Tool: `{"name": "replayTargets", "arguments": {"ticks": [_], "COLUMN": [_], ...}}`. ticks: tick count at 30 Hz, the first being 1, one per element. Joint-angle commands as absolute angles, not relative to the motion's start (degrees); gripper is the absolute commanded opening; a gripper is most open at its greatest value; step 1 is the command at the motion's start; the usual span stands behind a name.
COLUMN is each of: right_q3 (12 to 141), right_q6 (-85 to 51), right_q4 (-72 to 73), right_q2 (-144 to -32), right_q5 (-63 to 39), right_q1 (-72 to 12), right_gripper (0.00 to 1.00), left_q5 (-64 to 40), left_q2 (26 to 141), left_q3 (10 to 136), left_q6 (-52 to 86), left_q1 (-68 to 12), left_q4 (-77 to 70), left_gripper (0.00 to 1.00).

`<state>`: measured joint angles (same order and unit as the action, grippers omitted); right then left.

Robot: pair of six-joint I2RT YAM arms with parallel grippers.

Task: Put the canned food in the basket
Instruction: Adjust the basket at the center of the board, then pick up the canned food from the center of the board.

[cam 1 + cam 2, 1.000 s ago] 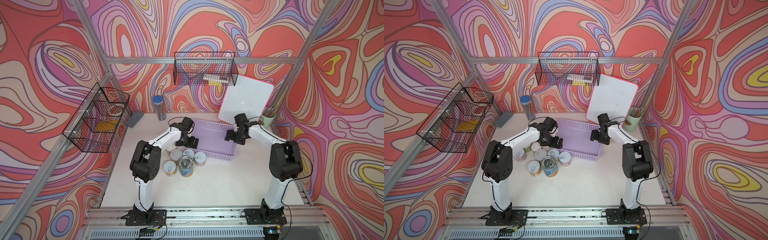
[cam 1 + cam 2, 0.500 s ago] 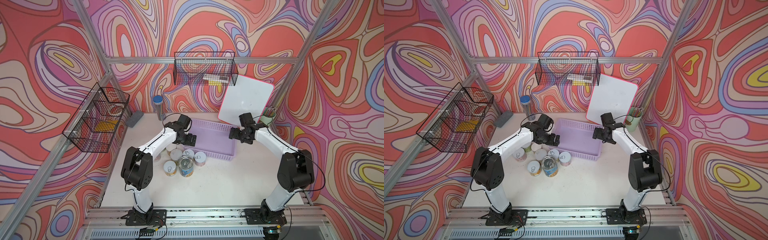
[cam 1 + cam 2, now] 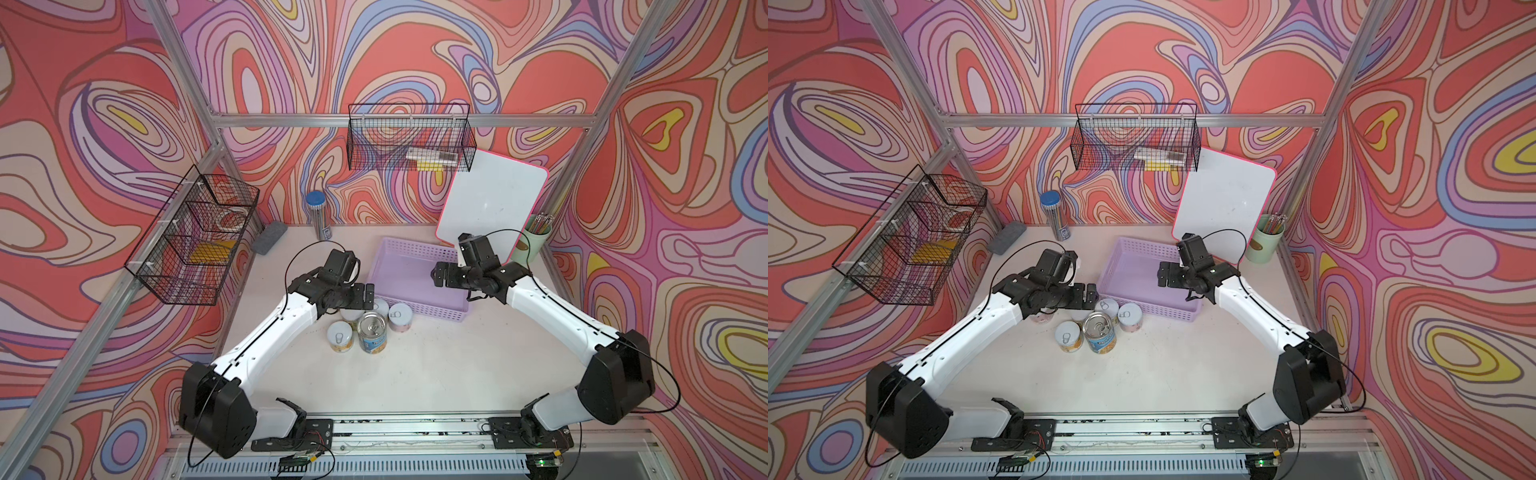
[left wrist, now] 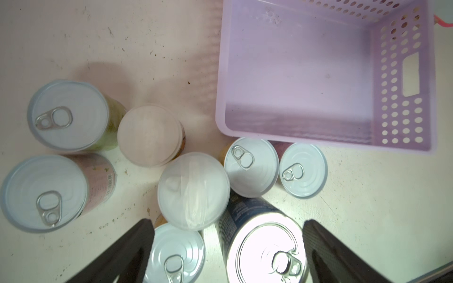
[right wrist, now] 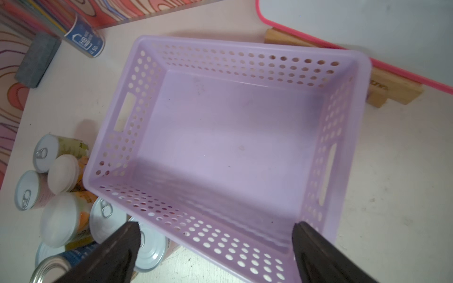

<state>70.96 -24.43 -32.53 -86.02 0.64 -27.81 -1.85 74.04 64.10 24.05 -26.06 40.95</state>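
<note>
Top views, stock: the canned food [image 3: 372,328] stands upright in a tight cluster on the table [image 3: 436,374], just beside the near left corner of the lavender basket [image 3: 419,308]. None of it is inside.
Top views, largest item: the blue-label tin [image 3: 1100,332] sits at the front of the cluster, touching its neighbours.
Top views, reach: the left arm [image 3: 274,328] is the nearer one, with the left jaws hanging over the cluster's far edge. The right arm [image 3: 552,307] holds the right jaws over the basket's floor.
Left wrist, jaws: spread wide, nothing held.
Left wrist, bearing: the tins lie straight below, long axes vertical and lids up. A small pull-tab tin [image 4: 176,252] and the blue-label tin share the gap between the jaws.
Left wrist, room: eight tins counted, most of them touching, and two pressed against the basket's wall. Little space shows for a jaw to slip between them, so catching two at once looks likely.
Right wrist, jaws: spread wide, nothing held, above the basket's near wall.
Right wrist, basket: bare floor, perforated walls, a handle slot at each end. It looks to have room for every tin.
Right wrist, surface: the table is pale, flat and lightly scuffed.
</note>
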Motion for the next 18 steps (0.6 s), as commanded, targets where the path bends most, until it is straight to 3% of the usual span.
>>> {"name": "replayTargets", "arguments": {"ticks": [1,8,18], "right_q3": [70.75,72.48,75.55], "right_q6": [-22.13,-18.19,-15.05], "right_q4": [-30.82,-30.16,-31.99], "right_q2": [-85.74,-88.83,-92.77], "right_q5": [-1.59,-6.68,-7.90], "right_q1": [-31.29,-39.29,-49.26], "right_gripper": [0.98,0.98,0.98], "left_q5": [-0.50,-0.49,-18.64], "left_q2": [69.45,61.70,56.88], "left_q3": [61.58,57.48,51.04], "left_q6": [27.08,29.62,32.42], "left_q1": [-26.27,-23.82,-10.31], "left_q4": [44.14,46.51,40.02], "left_gripper": [0.99,0.99,0.99]}}
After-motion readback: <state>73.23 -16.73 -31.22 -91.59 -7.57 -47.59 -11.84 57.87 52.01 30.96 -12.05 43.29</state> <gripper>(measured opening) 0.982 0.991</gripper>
